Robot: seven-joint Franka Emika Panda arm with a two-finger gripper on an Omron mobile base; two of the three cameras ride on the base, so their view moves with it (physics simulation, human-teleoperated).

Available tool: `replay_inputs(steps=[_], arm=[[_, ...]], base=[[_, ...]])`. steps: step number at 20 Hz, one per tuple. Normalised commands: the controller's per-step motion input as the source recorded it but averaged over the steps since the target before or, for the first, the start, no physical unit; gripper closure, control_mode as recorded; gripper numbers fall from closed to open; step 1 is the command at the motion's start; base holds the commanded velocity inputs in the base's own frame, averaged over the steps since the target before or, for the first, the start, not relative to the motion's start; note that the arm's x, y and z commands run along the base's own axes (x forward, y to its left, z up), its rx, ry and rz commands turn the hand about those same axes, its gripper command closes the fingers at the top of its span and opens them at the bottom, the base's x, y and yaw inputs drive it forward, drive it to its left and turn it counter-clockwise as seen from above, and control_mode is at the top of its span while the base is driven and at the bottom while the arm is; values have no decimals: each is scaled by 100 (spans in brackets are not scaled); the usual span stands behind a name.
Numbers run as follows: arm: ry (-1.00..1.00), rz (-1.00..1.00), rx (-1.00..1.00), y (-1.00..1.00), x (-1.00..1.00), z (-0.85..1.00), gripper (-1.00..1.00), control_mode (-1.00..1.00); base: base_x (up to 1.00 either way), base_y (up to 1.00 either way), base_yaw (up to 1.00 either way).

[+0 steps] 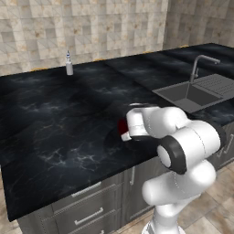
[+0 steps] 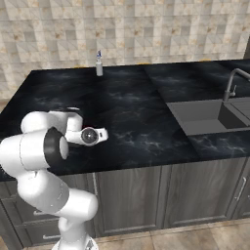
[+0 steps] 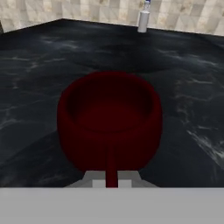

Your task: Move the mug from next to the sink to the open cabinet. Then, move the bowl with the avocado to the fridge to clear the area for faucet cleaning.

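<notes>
Black marble counter [image 1: 55, 119] bears mug [image 3: 109, 120], bottle [image 1: 69, 64].

Matt dark red mug [image 3: 109, 118] on glossy black marble counter [image 3: 39, 87]; metal faucet [image 1: 197, 65].

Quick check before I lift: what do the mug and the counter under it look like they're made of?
The mug looks like glazed ceramic: uniform dark red, smooth, thick rounded wall, though the rendering shows little gloss, so plastic is possible. The counter looks like polished black marble: pale veins through a dark slab. The gripper is shut on the mug's handle.
</notes>
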Motion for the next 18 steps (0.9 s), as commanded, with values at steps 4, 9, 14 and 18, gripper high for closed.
replay_inputs(steps=[4, 9, 14, 18], arm=[[-12, 0, -1, 8, -9, 42, 100, -100], [-9, 0, 0, 5, -9, 31, 100, -100], [-7, 0, -1, 6, -12, 23, 100, -100], [-24, 0, 0, 0, -41, 74, 100, -100]], base=[[0, 0, 0], [0, 0, 0], [0, 0, 0], [0, 0, 0]])
